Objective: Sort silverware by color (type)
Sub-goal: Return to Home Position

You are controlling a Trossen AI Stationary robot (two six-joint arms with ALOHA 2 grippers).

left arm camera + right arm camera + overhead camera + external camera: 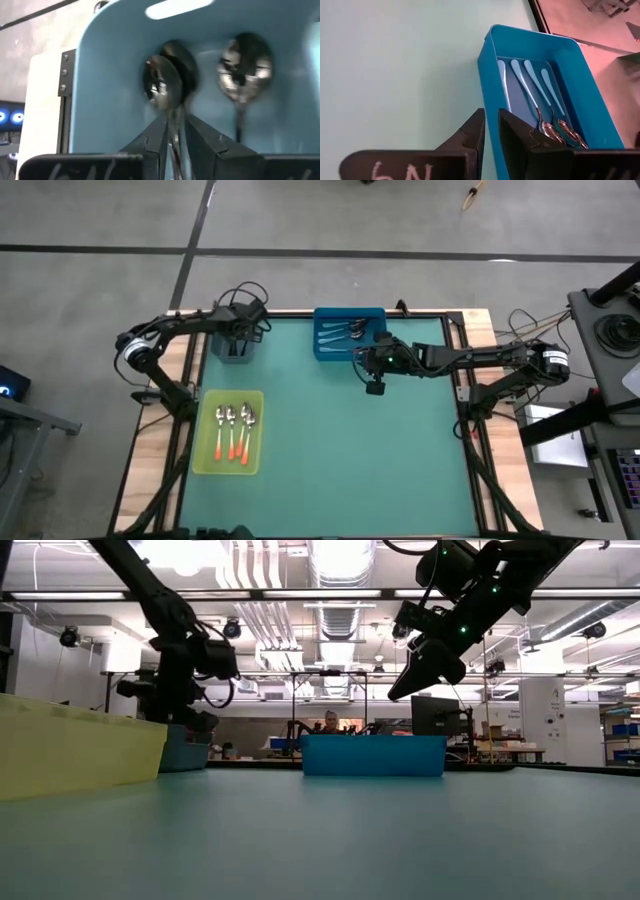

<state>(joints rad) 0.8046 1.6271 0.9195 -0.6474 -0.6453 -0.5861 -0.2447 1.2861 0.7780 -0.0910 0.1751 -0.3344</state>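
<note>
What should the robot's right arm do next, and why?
Probably draw the right gripper back toward its own base: its fingers look shut on nothing, it hangs above the teal mat beside the bright blue plastic bin, and the light-blue-handled metal spoons already lie inside.

Built as two slim, dark arms of jointed links. On the left arm [185, 323]: a pale ring [128, 346] round the joint near the base, and loose black cables [243, 293] looping off the wrist end. On the right arm [480, 358]: a pale band [553, 360] near the base, thin cables [522, 320] curling close by, and a small green light [384, 358] at the wrist. On the right pincer [491, 117]: two dark wedge-shaped fingers [469, 134], flat-faced and angular, above a black bar [395, 165] with white handwritten marks, seemingly "6N".
</note>
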